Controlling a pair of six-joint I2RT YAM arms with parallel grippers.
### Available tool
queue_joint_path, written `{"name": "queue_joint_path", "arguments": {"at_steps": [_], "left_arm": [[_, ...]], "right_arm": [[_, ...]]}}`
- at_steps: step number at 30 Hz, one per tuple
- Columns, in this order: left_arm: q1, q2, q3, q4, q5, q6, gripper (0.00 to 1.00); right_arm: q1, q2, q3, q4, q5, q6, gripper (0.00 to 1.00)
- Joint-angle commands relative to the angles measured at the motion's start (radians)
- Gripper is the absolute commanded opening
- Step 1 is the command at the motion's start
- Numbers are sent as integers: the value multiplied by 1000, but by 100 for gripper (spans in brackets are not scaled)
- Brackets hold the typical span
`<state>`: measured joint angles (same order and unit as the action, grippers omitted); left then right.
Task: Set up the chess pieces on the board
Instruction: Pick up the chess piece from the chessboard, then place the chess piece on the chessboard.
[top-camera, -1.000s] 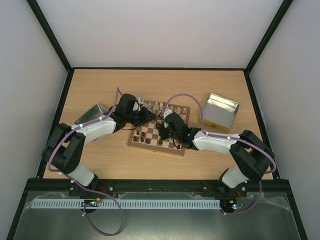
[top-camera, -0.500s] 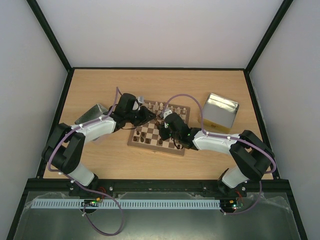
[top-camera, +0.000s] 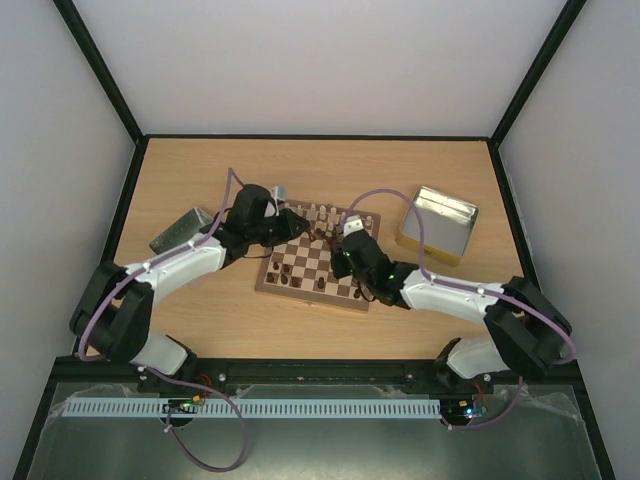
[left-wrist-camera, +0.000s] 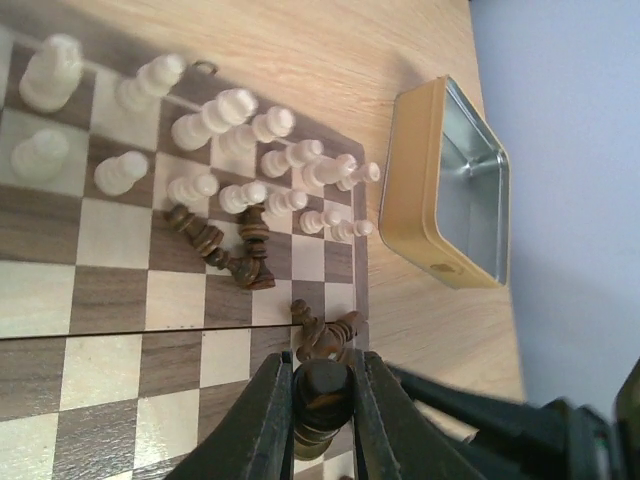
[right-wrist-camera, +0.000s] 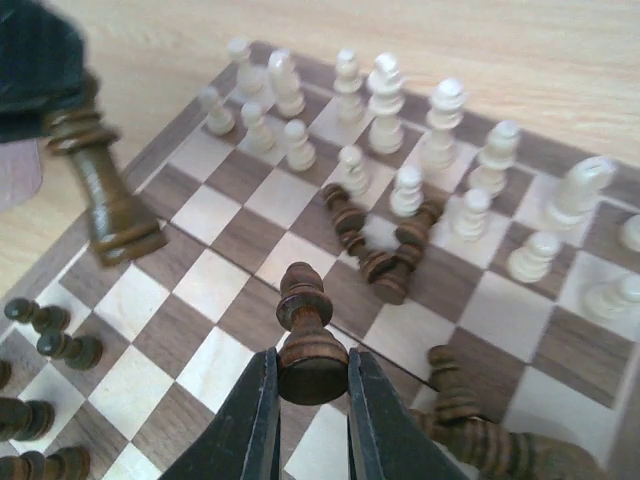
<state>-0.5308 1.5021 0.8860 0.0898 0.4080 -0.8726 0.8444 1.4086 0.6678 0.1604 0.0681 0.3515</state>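
Chess pieces (top-camera: 322, 213) on the board (top-camera: 296, 262), at the centre of the table (top-camera: 200, 180) in the top view. Stood as two cream rows (left-wrist-camera: 230, 150) along the board's 12 o'clock edge. Lay as a toppled dark cluster (right-wrist-camera: 385, 250) just at 6 o'clock of those rows. Stood as a few dark pawns (right-wrist-camera: 45, 345) near the 7 o'clock corner.

Left gripper (left-wrist-camera: 320, 372): clenched on a tall dark piece (left-wrist-camera: 322, 400), possibly a king or queen, at the board's 10 o'clock edge.

Right gripper (right-wrist-camera: 312, 362): clamped on a dark pawn (right-wrist-camera: 303, 325), gripped at its base with the head pointing outward, over the middle squares and apart from the toppled cluster.

Open gold-sided tin (top-camera: 440, 225) at 2 o'clock of the board, well apart from it. Second tin (top-camera: 182, 230) at 9 o'clock, beside the left arm (top-camera: 185, 262).
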Motion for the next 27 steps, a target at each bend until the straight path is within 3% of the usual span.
{"name": "queue_joint_path", "arguments": {"at_steps": [1,7,14,21,27], "left_arm": [[-96,-102,18,-72,-176,202,2],[-246,-180,-23,-109,-393,328,2],[-372,-245,-111,-147,-666,324,2],[-409,-321,-244,-42,-689,286,3],[-454,-278,-258,27,-676,355,3]], "right_arm": [[-2,-112,-37,-7,182,81,2],[-4,-244,-65,-46,347,177,4],[-4,-411,-87,-139,473,273,7],[-4,-481,-86,-183,475,317,9],[-4,-452,-89,-174,438,341,9]]}}
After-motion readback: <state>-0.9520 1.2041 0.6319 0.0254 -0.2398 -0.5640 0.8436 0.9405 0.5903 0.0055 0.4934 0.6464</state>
